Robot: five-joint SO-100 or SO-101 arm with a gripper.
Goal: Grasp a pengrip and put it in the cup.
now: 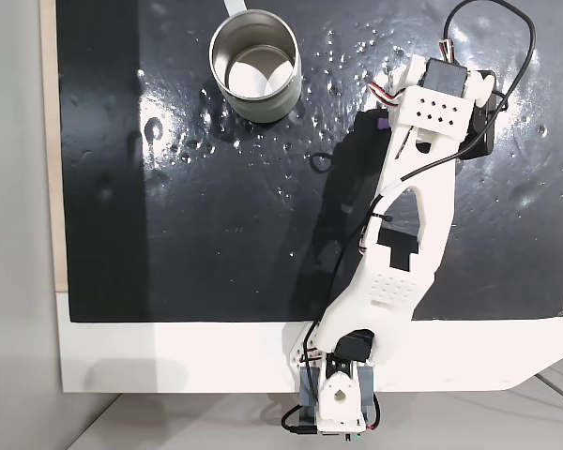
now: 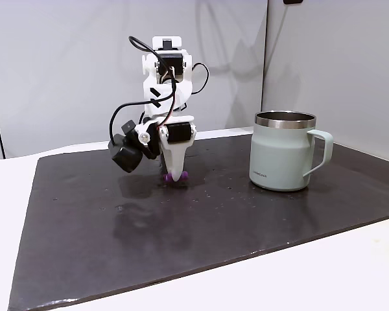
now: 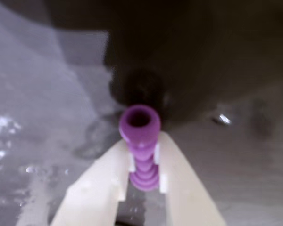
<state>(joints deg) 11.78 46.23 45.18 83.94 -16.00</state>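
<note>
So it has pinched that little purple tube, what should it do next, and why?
Probably lift straight up a little. In the wrist view the hand is closed on the purple tube, and a fixed view shows the tube down at the black mat. The cup stands apart, so it needs height before carrying over.

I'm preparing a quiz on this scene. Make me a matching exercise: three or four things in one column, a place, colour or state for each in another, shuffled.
Things:
1. small purple ribbed pengrip
2. pale-green metal cup with silver rim
3. white two-finger gripper
4. black mat

Descriptions:
A. closed on a small tube, tips down at the mat
B. standing upright, apart from the arm
C. covers the white table under everything
D. pinched between two pale fingers

Pairs: 1-D, 2-B, 3-A, 4-C
</note>
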